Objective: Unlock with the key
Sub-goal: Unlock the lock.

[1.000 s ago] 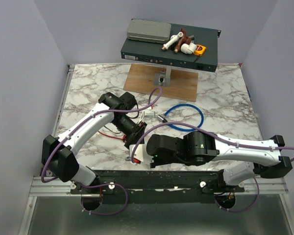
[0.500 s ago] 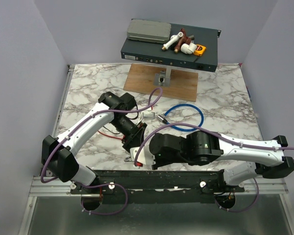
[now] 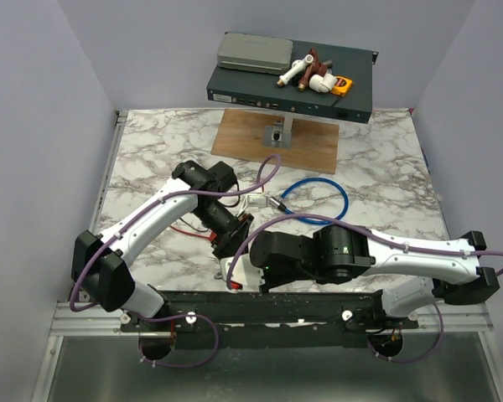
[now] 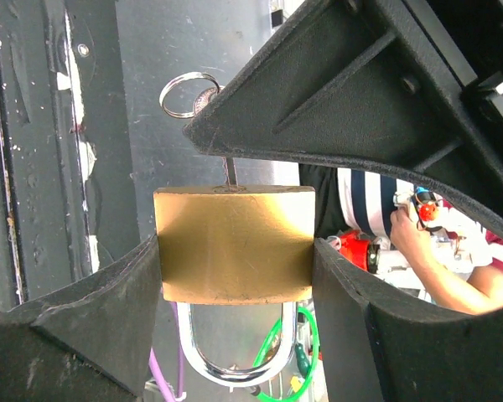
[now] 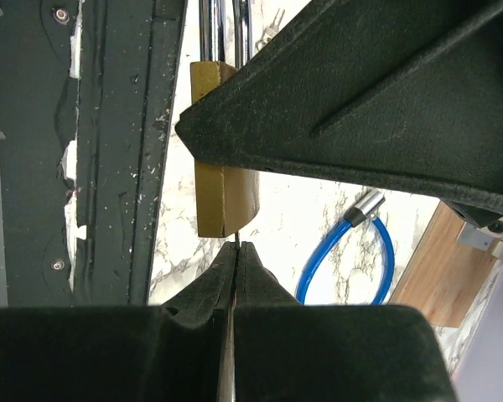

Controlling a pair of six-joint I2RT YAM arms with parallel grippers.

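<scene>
Left wrist view: left gripper [image 4: 235, 280] clamps padlock [image 4: 233, 243] by its sides; right gripper [image 5: 235, 261] apparently pinches key [image 4: 208, 99].

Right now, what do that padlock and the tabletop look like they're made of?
Padlock body: probably brass, a dull yellow metal with fine scuffs. Its shackle: likely polished steel, silver and mirror-bright. Tabletop: marble-look, white with grey veins; real stone or printed laminate, I cannot tell.

Pale lavender walls [image 3: 33, 126] close in a white, grey-veined marble table [image 3: 151, 151] under soft, even light. A wooden board [image 3: 318, 149] lies flat at its far edge. Below the black rail [image 3: 277, 303] sits what may be a grey metal floor [image 3: 260, 377].
</scene>
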